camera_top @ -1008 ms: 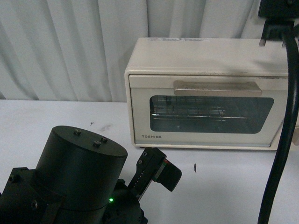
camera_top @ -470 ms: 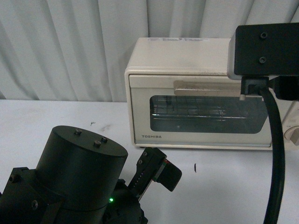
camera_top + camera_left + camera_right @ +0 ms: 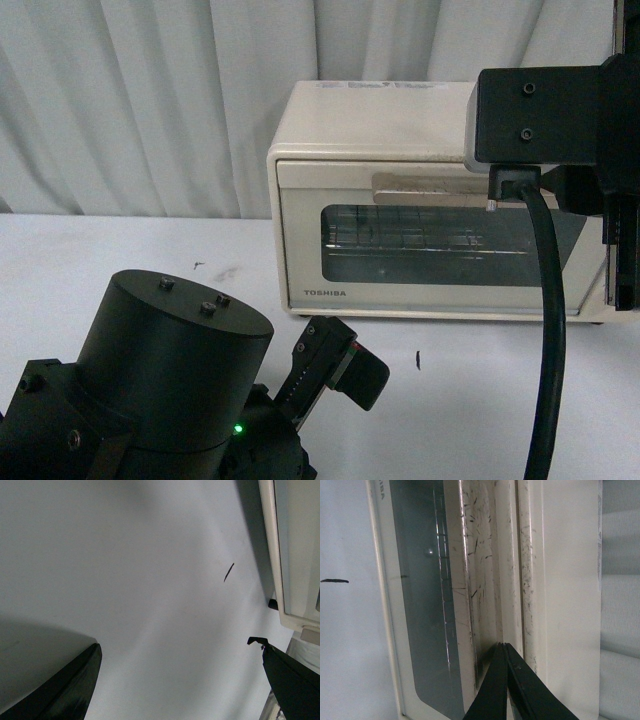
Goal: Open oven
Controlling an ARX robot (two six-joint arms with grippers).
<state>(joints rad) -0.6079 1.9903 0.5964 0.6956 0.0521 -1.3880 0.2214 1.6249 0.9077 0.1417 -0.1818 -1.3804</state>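
Right gripper (image 3: 502,646), fingers pressed together, at the handle (image 3: 420,188) of the oven (image 3: 400,120).
We see its door (image 3: 300,250) facing near, its length running left-right.

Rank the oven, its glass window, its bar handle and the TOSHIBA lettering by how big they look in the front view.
1. oven
2. glass window
3. bar handle, though the right arm hides one end
4. TOSHIBA lettering
All sit at about one distance, so the order is safe.

Fingers of right gripper (image 3: 504,649) pressed together, tips over scuffed handle (image 3: 477,570) of oven (image 3: 565,580). Rack wires (image 3: 440,555) visible behind window glass (image 3: 415,610).
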